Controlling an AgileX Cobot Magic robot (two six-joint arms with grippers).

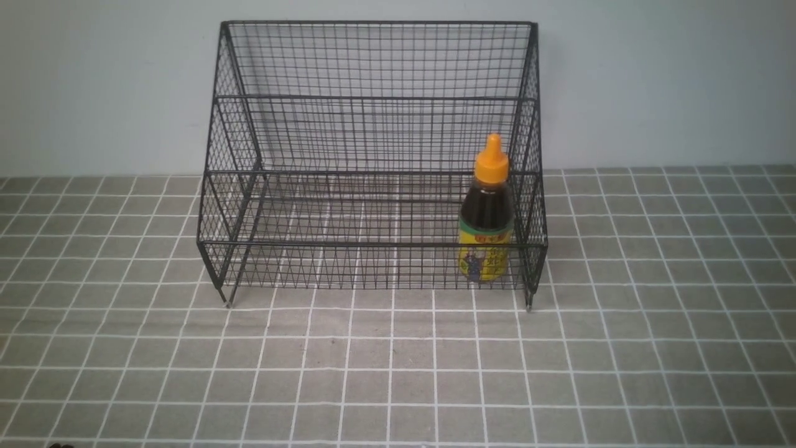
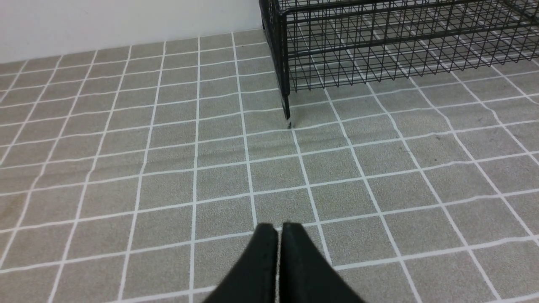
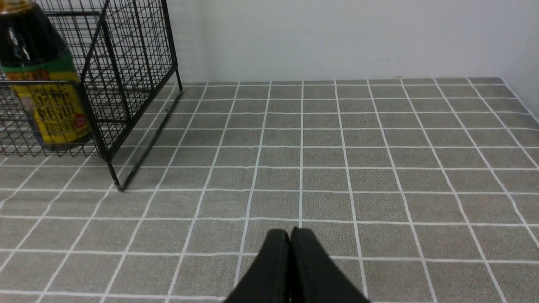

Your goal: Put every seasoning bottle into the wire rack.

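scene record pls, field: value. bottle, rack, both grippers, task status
seasoning bottle: upright, orange cap on, inside the lower tier at the rack's right end
wire rack: black mesh, two tiers, standing on the checked cloth against the wall; upper tier holds nothing
left gripper: shut, holding nothing, above bare cloth short of the rack's front left leg
right gripper: shut, holding nothing, above cloth to the right of the rack
task status: the one visible bottle is in the rack

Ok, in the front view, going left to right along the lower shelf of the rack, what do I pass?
Left side wall of the wire rack → a long bare stretch of lower shelf → the seasoning bottle, standing upright → the rack's right side wall, just beyond the bottle.
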